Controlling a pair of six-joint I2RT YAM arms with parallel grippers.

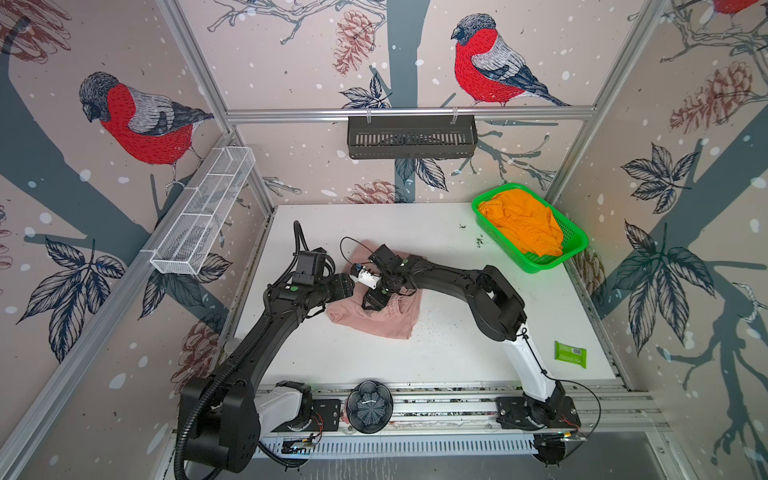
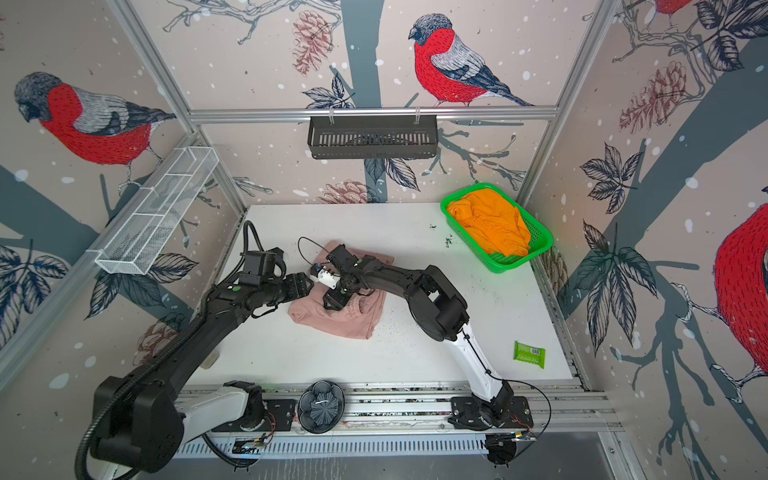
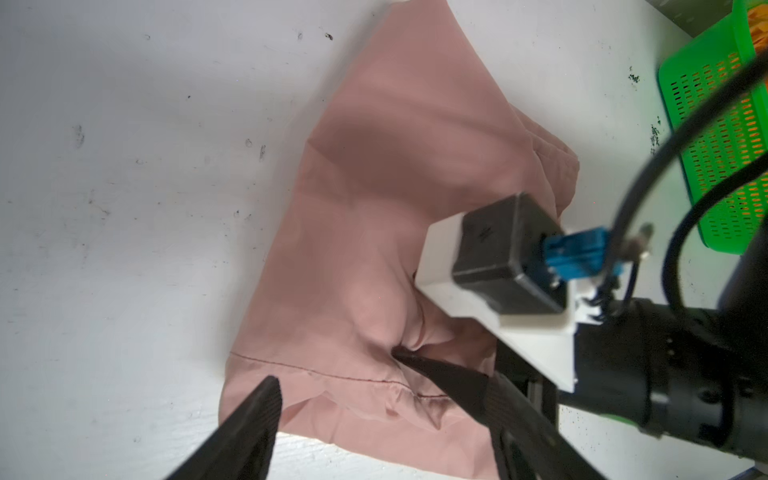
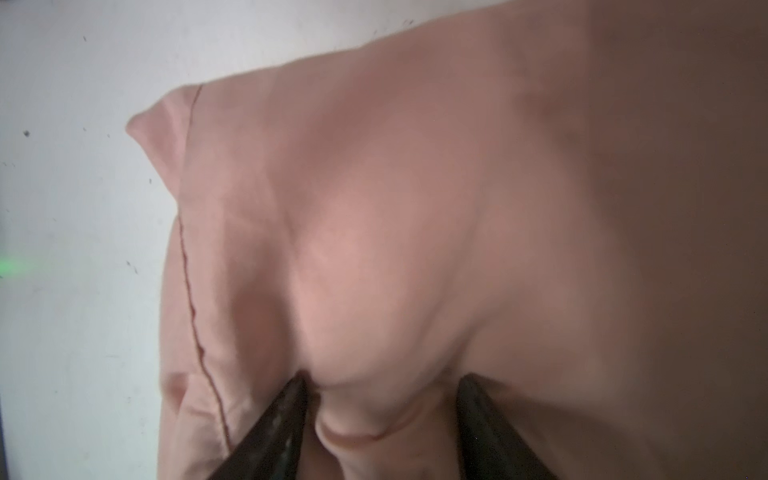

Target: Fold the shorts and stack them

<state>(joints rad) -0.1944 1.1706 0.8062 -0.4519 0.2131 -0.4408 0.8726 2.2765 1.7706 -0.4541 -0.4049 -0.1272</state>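
The dusty pink shorts [image 1: 386,324] [image 2: 349,320] lie rumpled mid-table. My left gripper [image 1: 347,286] [image 3: 334,368] is open at their left edge. It straddles the stitched hem of the pink shorts [image 3: 374,208], with both fingertips in the air above the cloth. My right gripper [image 1: 382,282] [image 4: 384,380] points down onto the pink shorts [image 4: 415,208]. Its jaws stand apart with a bulge of cloth between them. The orange shorts [image 1: 523,224] [image 2: 490,226] lie bunched in the green basket [image 1: 536,264] [image 2: 503,264] at the back right.
A green snack packet [image 1: 571,354] lies near the table's front right. A dark flower-shaped bowl [image 1: 370,406] sits on the front rail between the arm bases. A white wire rack [image 1: 203,212] hangs on the left wall, a black shelf [image 1: 411,137] on the back wall.
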